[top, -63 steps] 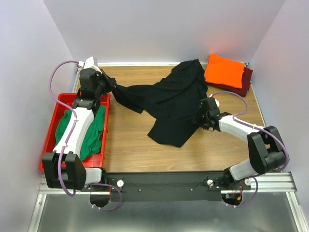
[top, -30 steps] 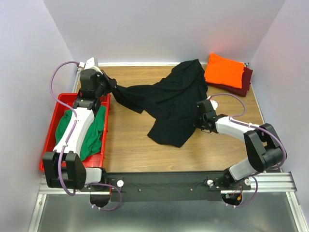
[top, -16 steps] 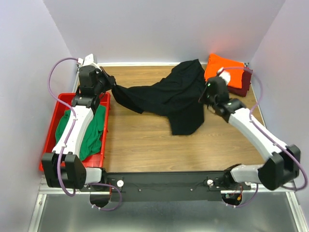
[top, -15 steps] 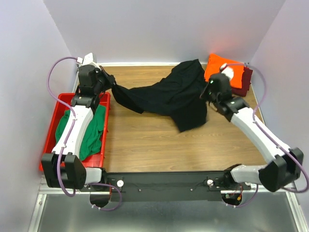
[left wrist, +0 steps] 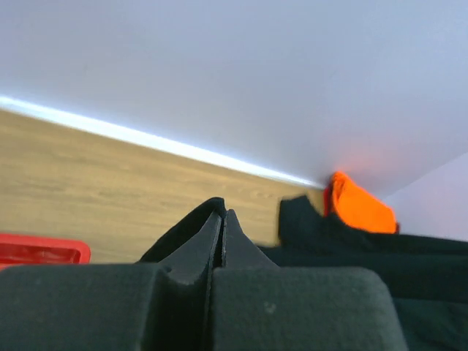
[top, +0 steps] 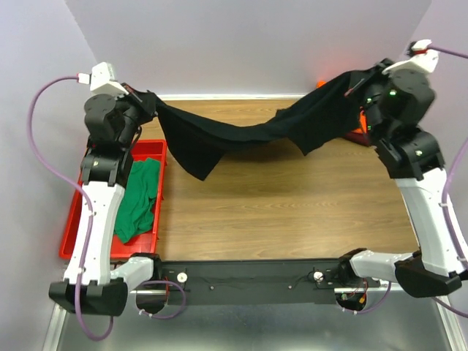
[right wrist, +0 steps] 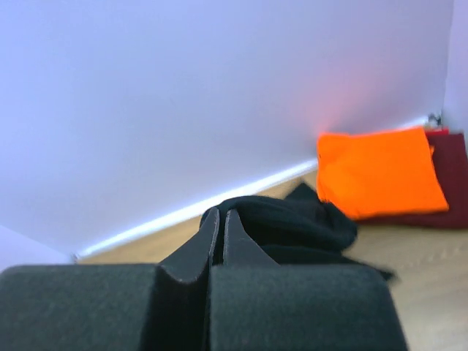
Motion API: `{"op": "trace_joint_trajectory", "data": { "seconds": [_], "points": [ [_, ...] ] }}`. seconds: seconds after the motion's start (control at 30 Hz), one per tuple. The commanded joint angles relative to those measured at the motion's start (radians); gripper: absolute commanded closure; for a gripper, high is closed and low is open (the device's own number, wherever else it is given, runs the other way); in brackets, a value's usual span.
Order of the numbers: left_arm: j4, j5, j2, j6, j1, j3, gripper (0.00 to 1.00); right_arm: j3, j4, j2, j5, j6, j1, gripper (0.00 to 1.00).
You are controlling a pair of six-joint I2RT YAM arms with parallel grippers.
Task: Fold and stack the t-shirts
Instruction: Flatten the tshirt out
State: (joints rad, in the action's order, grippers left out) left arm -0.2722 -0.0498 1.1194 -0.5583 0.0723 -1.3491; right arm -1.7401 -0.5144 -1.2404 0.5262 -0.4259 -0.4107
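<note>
The black t-shirt (top: 241,136) hangs stretched in the air across the back of the table. My left gripper (top: 148,102) is shut on its left end, raised high at the back left, with black cloth pinched at the tips (left wrist: 221,213). High at the back right, my right gripper (top: 363,82) is shut on the other end, cloth bunched at its tips (right wrist: 221,212). The orange t-shirt (right wrist: 376,172) lies folded on the dark maroon t-shirt (right wrist: 447,183) in the back right corner, mostly hidden in the top view. The green t-shirt (top: 139,197) lies crumpled in the tray.
The red plastic tray (top: 68,234) sits along the table's left edge, under my left arm. The wooden table (top: 292,197) is walled in at the back and on both sides. A metal rail runs along the near edge.
The right gripper closed on the black shirt and rose to the back right. The left arm lifted too. The shirt went from lying on the table to hanging between them.
</note>
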Motion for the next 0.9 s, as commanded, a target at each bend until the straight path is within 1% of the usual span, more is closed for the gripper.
{"op": "trace_joint_trajectory", "data": {
  "seconds": [0.0, 0.13, 0.27, 0.3, 0.4, 0.43, 0.47, 0.5, 0.53, 0.57, 0.6, 0.63, 0.67, 0.7, 0.73, 0.77, 0.8, 0.83, 0.87],
  "points": [
    [-0.021, 0.021, -0.079, -0.009, 0.003, -0.047, 1.0, -0.139, -0.006, 0.039, 0.06, 0.059, 0.004, 1.0],
    [-0.022, 0.01, -0.107, -0.017, 0.003, -0.087, 1.0, -0.223, -0.004, 0.018, 0.04, 0.087, 0.004, 0.99],
    [0.005, 0.007, -0.077, -0.028, 0.003, -0.099, 1.0, -0.297, 0.013, -0.06, 0.04, 0.13, 0.004, 1.0],
    [0.013, 0.002, -0.061, -0.032, 0.003, -0.101, 1.0, -0.302, 0.023, -0.106, 0.043, 0.139, 0.004, 0.99],
    [0.067, 0.002, 0.023, -0.057, 0.003, -0.107, 1.0, -0.325, 0.094, -0.187, 0.051, 0.191, 0.004, 0.99],
    [0.076, 0.013, 0.052, -0.064, 0.003, -0.129, 1.0, -0.347, 0.128, -0.252, 0.049, 0.203, 0.01, 0.99],
    [0.103, 0.013, 0.116, -0.075, 0.003, -0.142, 1.0, -0.363, 0.145, -0.292, 0.041, 0.217, 0.019, 0.99],
    [0.125, 0.011, 0.147, -0.084, 0.001, -0.151, 1.0, -0.377, 0.163, -0.324, 0.002, 0.22, 0.045, 0.99],
    [0.143, 0.013, 0.18, -0.091, 0.001, -0.18, 1.0, -0.39, 0.18, -0.397, -0.027, 0.217, 0.064, 0.99],
    [0.193, 0.013, 0.244, -0.092, 0.001, -0.195, 1.0, -0.439, 0.209, -0.434, -0.084, 0.204, 0.099, 0.99],
    [0.211, 0.018, 0.279, -0.095, 0.0, -0.252, 1.0, -0.472, 0.22, -0.471, -0.104, 0.197, 0.113, 0.99],
    [0.218, 0.018, 0.318, -0.095, -0.003, -0.295, 1.0, -0.519, 0.223, -0.564, -0.126, 0.19, 0.127, 0.99],
    [0.238, 0.015, 0.395, -0.083, -0.002, -0.342, 1.0, -0.614, 0.223, -0.605, -0.165, 0.182, 0.138, 0.99],
    [0.24, 0.007, 0.439, -0.056, -0.003, -0.396, 1.0, -0.665, 0.223, -0.649, -0.181, 0.177, 0.151, 0.99],
    [0.223, -0.007, 0.513, -0.046, -0.009, -0.518, 1.0, -0.74, 0.223, -0.703, -0.202, 0.168, 0.156, 0.99],
    [0.219, -0.015, 0.546, -0.042, -0.014, -0.575, 1.0, -0.74, 0.224, -0.726, -0.21, 0.167, 0.156, 0.99],
    [0.217, -0.025, 0.574, -0.04, -0.02, -0.625, 1.0, -0.78, 0.228, -0.741, -0.218, 0.165, 0.158, 0.99],
    [0.212, -0.056, 0.603, -0.04, -0.032, -0.719, 1.0, -0.833, 0.232, -0.755, -0.222, 0.164, 0.158, 1.0],
    [0.197, -0.064, 0.643, -0.04, -0.038, -0.763, 1.0, -0.854, 0.252, -0.763, -0.227, 0.162, 0.159, 0.99]
  ]
}}
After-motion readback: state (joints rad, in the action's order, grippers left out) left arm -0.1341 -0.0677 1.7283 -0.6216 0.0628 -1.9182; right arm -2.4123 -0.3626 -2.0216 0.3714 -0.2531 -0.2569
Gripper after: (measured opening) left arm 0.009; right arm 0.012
